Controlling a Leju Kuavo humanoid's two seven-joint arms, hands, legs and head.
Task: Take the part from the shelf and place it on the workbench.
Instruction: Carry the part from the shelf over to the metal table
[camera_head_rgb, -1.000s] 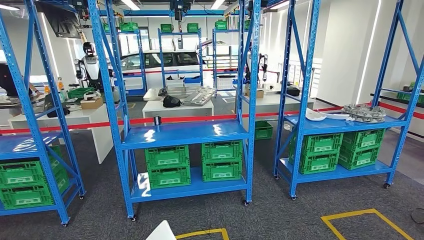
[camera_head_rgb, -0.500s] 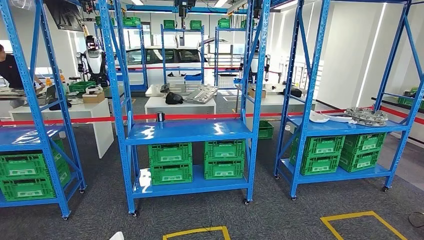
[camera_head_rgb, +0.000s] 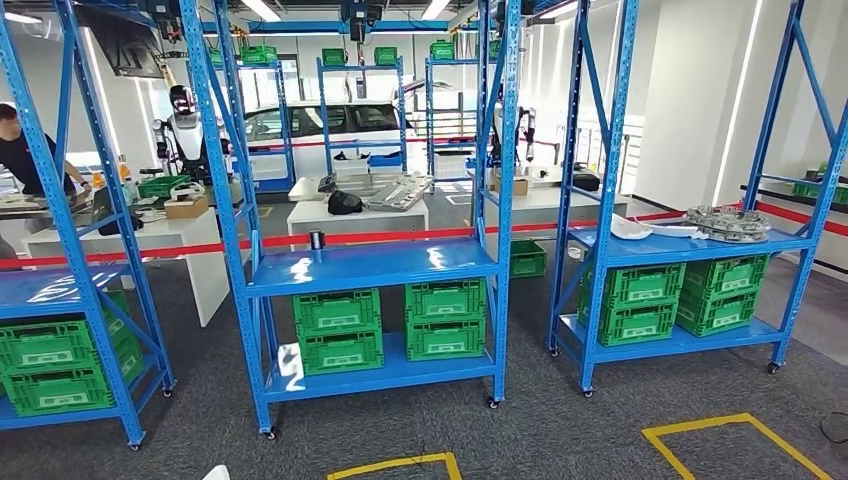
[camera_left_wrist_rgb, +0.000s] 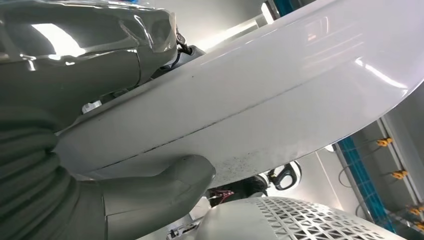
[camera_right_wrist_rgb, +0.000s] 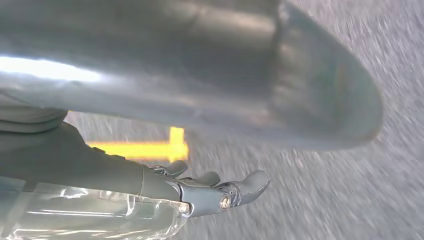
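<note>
My left hand (camera_left_wrist_rgb: 75, 200) grips a large white curved part (camera_left_wrist_rgb: 280, 95), its thumb (camera_left_wrist_rgb: 170, 180) pressed against the panel's underside. A small tip of that white part (camera_head_rgb: 215, 472) shows at the bottom edge of the head view. My right hand (camera_right_wrist_rgb: 200, 192) hangs over the grey carpet, fingers apart and holding nothing. Ahead stands a blue shelf (camera_head_rgb: 370, 268) with a bare middle level. Behind it, past a red tape (camera_head_rgb: 400, 238), are white workbenches (camera_head_rgb: 355, 213).
The right shelf (camera_head_rgb: 690, 245) carries white parts (camera_head_rgb: 660, 228) and grey metal parts (camera_head_rgb: 730, 222). Green crates (camera_head_rgb: 340, 330) fill the lower shelf levels. Yellow floor markings (camera_head_rgb: 720, 435) lie in front. A person (camera_head_rgb: 20, 150) leans at the far-left bench near another robot (camera_head_rgb: 185, 125).
The whole head view has swayed, so the camera moved. The white part's tip at the bottom edge has slid leftward and lower. A person has come further into sight at the far left.
</note>
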